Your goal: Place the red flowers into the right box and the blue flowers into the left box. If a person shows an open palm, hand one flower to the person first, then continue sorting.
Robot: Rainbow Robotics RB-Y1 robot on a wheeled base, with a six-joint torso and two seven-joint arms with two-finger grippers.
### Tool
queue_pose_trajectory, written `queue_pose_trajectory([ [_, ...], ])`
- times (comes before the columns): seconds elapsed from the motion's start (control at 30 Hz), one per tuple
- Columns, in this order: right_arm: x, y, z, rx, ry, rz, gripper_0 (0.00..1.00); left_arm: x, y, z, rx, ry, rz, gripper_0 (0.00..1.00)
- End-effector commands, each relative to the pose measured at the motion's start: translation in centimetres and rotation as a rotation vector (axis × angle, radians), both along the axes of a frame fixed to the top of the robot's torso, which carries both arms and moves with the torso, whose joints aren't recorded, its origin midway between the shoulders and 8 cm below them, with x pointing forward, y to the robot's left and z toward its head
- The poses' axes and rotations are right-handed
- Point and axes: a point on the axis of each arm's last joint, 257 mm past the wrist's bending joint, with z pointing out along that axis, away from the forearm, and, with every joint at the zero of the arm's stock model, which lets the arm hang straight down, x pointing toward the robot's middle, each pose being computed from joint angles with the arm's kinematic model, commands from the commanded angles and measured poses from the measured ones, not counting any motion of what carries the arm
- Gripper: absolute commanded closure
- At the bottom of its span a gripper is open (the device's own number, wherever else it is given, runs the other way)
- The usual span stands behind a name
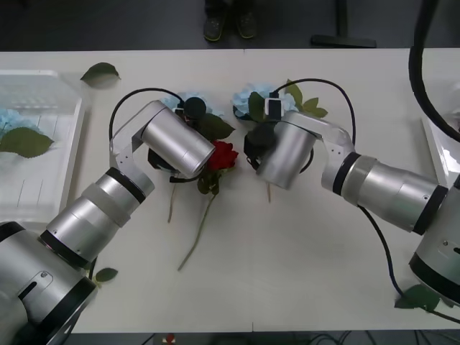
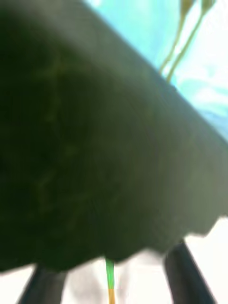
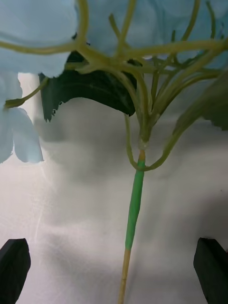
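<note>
My left claw (image 3: 114, 270) hangs open over a blue flower (image 3: 135, 199), 1 black finger at each side and the stem running straight between them, untouched. The stem's long axis points away from the claw toward the pale bloom, so a short advance and a squeeze should take it. In the front view that bloom (image 1: 188, 100) lies at the far middle of the counter (image 1: 302, 273), just beyond my left wrist.

My right claw (image 2: 109, 280) sits over the second blue flower (image 1: 253, 100), beside the first. Its fingers stand apart with a thin stem (image 2: 109, 278) between them. A large dark leaf (image 2: 95, 142) presses close to the lens, so I probably have no grip yet, though I cannot confirm contact.

1 red flower (image 1: 223, 154) lies between the 2 arms, its stem trailing toward me. Both wrists crowd it, and either arm lifting could drag it.

The left box (image 1: 43, 79) stands at the left edge of the counter and already holds blue bloom (image 1: 8, 118) and a leaf. The right box (image 1: 435, 140) shows as a rim at the right edge. My left arm is the nearer to the left box.
</note>
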Motion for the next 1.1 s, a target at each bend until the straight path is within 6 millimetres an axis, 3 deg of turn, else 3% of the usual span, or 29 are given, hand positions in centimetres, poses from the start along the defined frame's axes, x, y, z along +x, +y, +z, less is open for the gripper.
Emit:
queue_pose_trajectory([
  [0.03,-0.6,0.7,-1.3,-0.017,0.012,0.025,1.00,1.4,-0.2,2.4,0.020,-0.034,-0.022,0.00],
  [0.13,-0.5,0.7,-1.3,-0.018,0.012,0.027,1.00,1.4,-0.1,2.4,0.026,-0.032,-0.027,0.00],
  [0.37,-0.6,0.6,-1.4,-0.022,0.015,0.025,1.00,1.5,-0.1,2.5,0.046,-0.033,-0.049,0.27],
  [0.6,-1.0,0.3,-1.8,-0.021,0.040,0.007,1.00,1.5,0.1,2.5,0.070,-0.028,-0.073,0.40],
  [0.63,-1.0,0.2,-1.9,-0.022,0.041,0.004,1.00,1.6,0.2,2.6,0.080,-0.030,-0.082,0.50],
  [0.67,-1.1,0.1,-1.9,-0.023,0.043,0.002,1.00,1.6,0.3,2.6,0.084,-0.032,-0.083,0.68],
  [0.73,-1.2,-0.5,-2.0,-0.016,0.061,-0.015,1.00,1.6,0.3,2.6,0.084,-0.032,-0.080,0.95],
  [0.77,-1.2,-0.8,-1.8,-0.006,0.071,-0.022,1.00,1.6,0.3,2.7,0.085,-0.032,-0.079,0.99],
  [0.9,-1.1,-1.5,-0.1,0.031,0.091,-0.044,1.00,1.5,0.4,2.6,0.086,-0.029,-0.076,1.00],
  [1.1,-2.0,-3.2,5.9,0.044,0.158,-0.042,1.00,1.6,0.5,2.6,0.095,-0.032,-0.082,1.00],
])
